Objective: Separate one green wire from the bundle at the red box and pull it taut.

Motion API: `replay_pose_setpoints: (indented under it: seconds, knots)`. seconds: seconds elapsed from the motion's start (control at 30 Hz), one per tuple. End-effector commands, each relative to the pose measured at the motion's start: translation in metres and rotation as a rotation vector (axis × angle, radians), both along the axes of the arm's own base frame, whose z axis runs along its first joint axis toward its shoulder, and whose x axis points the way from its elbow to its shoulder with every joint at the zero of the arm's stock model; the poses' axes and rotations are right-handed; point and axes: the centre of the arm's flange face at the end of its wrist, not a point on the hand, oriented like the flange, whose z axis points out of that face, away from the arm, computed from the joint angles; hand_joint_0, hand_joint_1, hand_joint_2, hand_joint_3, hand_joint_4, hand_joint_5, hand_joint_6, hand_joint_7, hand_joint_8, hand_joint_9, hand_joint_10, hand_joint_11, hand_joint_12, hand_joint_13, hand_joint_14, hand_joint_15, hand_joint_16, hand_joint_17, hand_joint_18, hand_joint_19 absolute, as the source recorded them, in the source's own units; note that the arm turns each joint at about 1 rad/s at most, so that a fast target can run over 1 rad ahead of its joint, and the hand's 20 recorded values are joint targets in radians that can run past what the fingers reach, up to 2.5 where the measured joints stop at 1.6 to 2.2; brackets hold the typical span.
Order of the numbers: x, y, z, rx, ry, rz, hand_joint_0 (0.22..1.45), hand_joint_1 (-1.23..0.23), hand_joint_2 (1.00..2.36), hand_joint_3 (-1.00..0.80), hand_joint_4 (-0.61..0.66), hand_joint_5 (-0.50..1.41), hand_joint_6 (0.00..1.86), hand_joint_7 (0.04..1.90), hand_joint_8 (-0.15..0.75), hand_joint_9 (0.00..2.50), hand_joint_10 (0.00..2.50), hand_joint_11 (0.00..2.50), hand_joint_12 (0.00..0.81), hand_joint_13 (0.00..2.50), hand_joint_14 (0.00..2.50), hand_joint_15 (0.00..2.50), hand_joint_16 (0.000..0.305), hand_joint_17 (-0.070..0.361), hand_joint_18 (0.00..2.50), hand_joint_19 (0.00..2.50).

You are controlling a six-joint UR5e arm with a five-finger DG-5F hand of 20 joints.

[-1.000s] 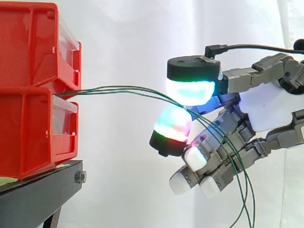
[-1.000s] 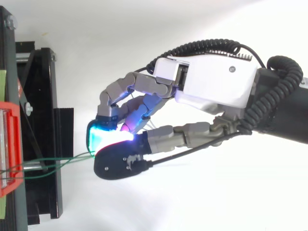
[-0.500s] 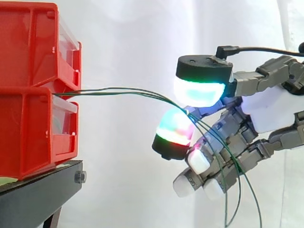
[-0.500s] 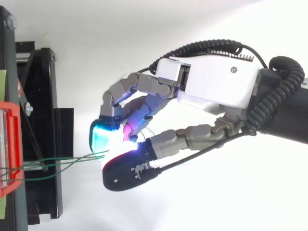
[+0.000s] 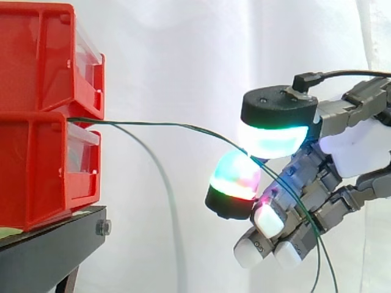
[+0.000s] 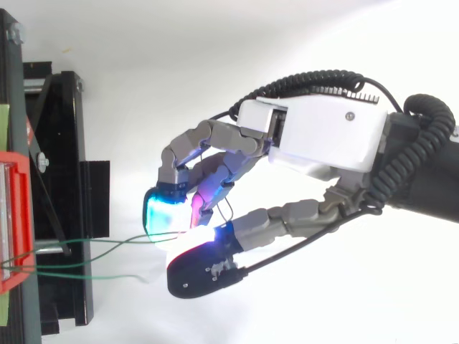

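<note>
The hand (image 6: 323, 136) reaches in from the right, its fingers (image 5: 234, 177) curled and pinching two green wires (image 5: 159, 124), which run almost straight left into the red box (image 5: 36, 165). A loose wire (image 6: 107, 278) droops nearby.

Reaching in from the right edge of the top view, the robot's arm (image 6: 434, 190) holds its white-backed hand (image 6: 326, 136) roughly level, fingers pointing left and curling inward. Seen from the side, the hand (image 5: 357, 149) pinches two green wires (image 5: 183, 126) between two thick pads: an upper, black-backed pad (image 5: 273, 137) glowing white and cyan sits just above a lower pad (image 5: 235, 177) glowing green and red, the two almost meeting. The other fingers (image 5: 269, 220) curl beneath the palm, their tips white, one tinged magenta.
</note>
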Motion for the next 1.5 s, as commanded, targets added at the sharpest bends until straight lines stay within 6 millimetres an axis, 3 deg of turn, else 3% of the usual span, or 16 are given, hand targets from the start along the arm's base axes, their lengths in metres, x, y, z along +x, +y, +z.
replay_pose_setpoints:
  seconds: [0.0, 0.43, 0.5, 0.6, 0.67, 0.77, 1.0, 1.2, 1.3, 1.47]
  knots:
    - [0.000, 0.002, 0.000, 0.003, -0.001, 0.003, 0.63, -0.80, 1.01, -0.32, 0.08, -0.17, 0.91, 0.94, 0.236, 0.90, 0.01, 0.38, 0.294, 0.63, 0.01, 0.24, 0.044, 0.098, 0.55, 0.48]
    - [0.000, 0.011, 0.000, 0.026, -0.008, 0.005, 0.63, -0.77, 1.01, -0.36, 0.08, -0.15, 0.91, 0.96, 0.246, 0.97, 0.01, 0.39, 0.295, 0.65, 0.01, 0.25, 0.043, 0.097, 0.57, 0.48]
    - [0.000, 0.012, 0.000, 0.027, -0.008, 0.006, 0.62, -0.80, 1.00, -0.50, 0.12, -0.16, 0.91, 0.94, 0.233, 0.99, 0.01, 0.41, 0.293, 0.66, 0.01, 0.25, 0.043, 0.096, 0.57, 0.48]
    - [0.000, 0.013, 0.001, 0.034, -0.009, 0.009, 0.59, -0.76, 1.00, -0.50, 0.12, -0.16, 0.91, 0.93, 0.236, 1.00, 0.01, 0.42, 0.289, 0.66, 0.01, 0.26, 0.043, 0.097, 0.58, 0.48]
    - [0.001, 0.012, 0.005, 0.041, -0.018, 0.004, 0.55, -0.65, 1.00, -0.50, 0.13, -0.15, 0.90, 0.92, 0.242, 1.02, 0.01, 0.40, 0.297, 0.67, 0.01, 0.25, 0.044, 0.098, 0.60, 0.49]
    - [-0.002, 0.012, 0.015, 0.042, -0.021, 0.001, 0.59, -0.63, 1.00, -0.50, 0.13, -0.15, 0.90, 0.94, 0.240, 1.00, 0.01, 0.40, 0.294, 0.66, 0.01, 0.26, 0.043, 0.096, 0.59, 0.49]
    - [-0.012, 0.009, 0.030, 0.039, -0.002, 0.000, 0.64, -0.77, 1.01, -0.34, 0.06, -0.16, 0.92, 0.95, 0.232, 0.92, 0.01, 0.39, 0.292, 0.64, 0.01, 0.26, 0.043, 0.096, 0.56, 0.48]
    - [-0.013, 0.013, 0.029, 0.036, 0.007, 0.004, 0.66, -0.81, 1.01, -0.43, 0.08, -0.17, 0.92, 0.88, 0.226, 0.89, 0.01, 0.39, 0.290, 0.64, 0.01, 0.25, 0.043, 0.097, 0.56, 0.48]
    - [-0.013, 0.017, 0.030, 0.032, 0.004, -0.002, 0.66, -0.82, 1.00, -0.48, 0.10, -0.17, 0.92, 0.88, 0.225, 0.91, 0.01, 0.38, 0.288, 0.65, 0.01, 0.26, 0.043, 0.097, 0.57, 0.48]
    - [-0.013, 0.019, 0.029, 0.031, 0.005, -0.001, 0.61, -0.70, 1.00, -0.50, 0.10, -0.14, 0.90, 0.96, 0.233, 0.99, 0.01, 0.39, 0.288, 0.67, 0.01, 0.26, 0.042, 0.095, 0.60, 0.50]
